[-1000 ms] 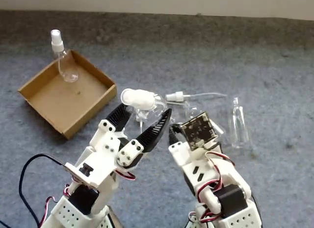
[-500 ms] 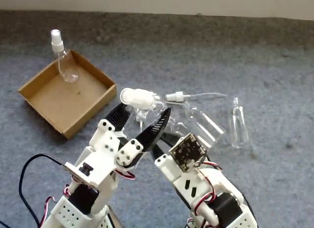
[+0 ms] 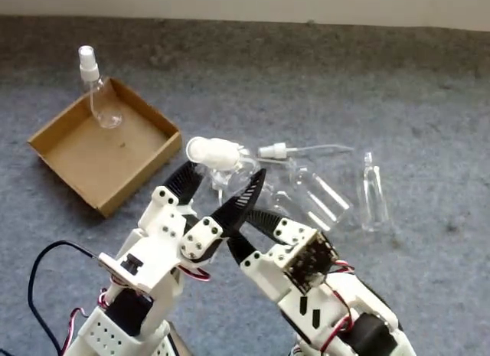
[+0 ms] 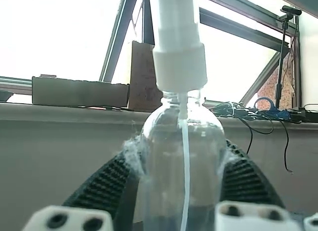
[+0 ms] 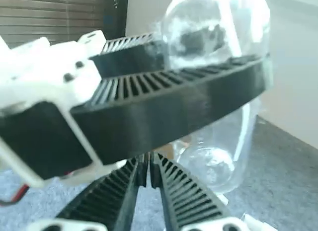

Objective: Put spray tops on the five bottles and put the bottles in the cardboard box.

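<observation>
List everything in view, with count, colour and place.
cardboard box: one, brown, left on the carpet.
capped bottle: one, clear with white spray top, standing in the box's far corner.
held bottle: one, clear with white spray top, in the left gripper.
loose spray tops: at least two, white, lying on the carpet.
uncapped bottles: at least two, clear, lying right of centre.
carpet: one, grey, under everything.
left gripper: one, black fingers, shut on the held bottle.
right gripper: one, black fingers, shut, empty, beside the left.

Grey carpet (image 3: 429, 88) underneath; window (image 4: 64, 37), tangled cables (image 4: 238, 108) on sill; blinds (image 5: 49, 17).
</observation>
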Robot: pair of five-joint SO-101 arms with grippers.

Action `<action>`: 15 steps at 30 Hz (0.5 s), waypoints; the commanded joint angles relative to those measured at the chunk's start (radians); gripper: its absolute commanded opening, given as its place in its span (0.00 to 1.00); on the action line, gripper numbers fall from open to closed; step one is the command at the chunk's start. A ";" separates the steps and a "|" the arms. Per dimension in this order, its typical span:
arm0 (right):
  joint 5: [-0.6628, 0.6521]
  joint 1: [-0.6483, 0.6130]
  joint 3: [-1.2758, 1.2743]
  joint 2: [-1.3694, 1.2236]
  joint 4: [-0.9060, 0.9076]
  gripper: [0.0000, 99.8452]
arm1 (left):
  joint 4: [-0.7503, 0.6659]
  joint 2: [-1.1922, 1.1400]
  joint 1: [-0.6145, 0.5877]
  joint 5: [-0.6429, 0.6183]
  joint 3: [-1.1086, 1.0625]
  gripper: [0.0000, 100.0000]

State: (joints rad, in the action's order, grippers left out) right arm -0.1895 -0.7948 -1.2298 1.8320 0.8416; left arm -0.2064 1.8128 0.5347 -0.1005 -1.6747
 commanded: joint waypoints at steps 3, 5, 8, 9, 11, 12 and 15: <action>-0.008 0.136 0.107 0.010 -0.030 0.01 | 0.072 0.008 -0.001 0.008 -0.021 0.04; -0.008 0.176 0.107 0.010 -0.053 0.01 | 0.069 0.010 -0.001 0.008 -0.021 0.04; -0.008 0.219 0.102 0.008 -0.062 0.01 | 0.069 0.010 -0.001 0.008 -0.021 0.04; -0.008 0.228 0.099 0.008 -0.062 0.01 | 0.069 0.010 -0.001 0.008 -0.021 0.04; -0.005 0.234 0.094 0.008 -0.061 0.01 | 0.064 0.010 -0.001 0.008 -0.021 0.04; -0.002 0.232 0.093 0.008 -0.059 0.01 | 0.063 0.010 -0.001 0.008 -0.021 0.04; -0.002 0.214 0.093 0.008 -0.059 0.01 | 0.043 0.012 -0.001 0.008 -0.018 0.04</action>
State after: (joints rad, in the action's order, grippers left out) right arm -0.1895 -0.5785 -1.1960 1.8443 0.8109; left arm -0.1404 1.8128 0.5240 -0.0959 -1.6747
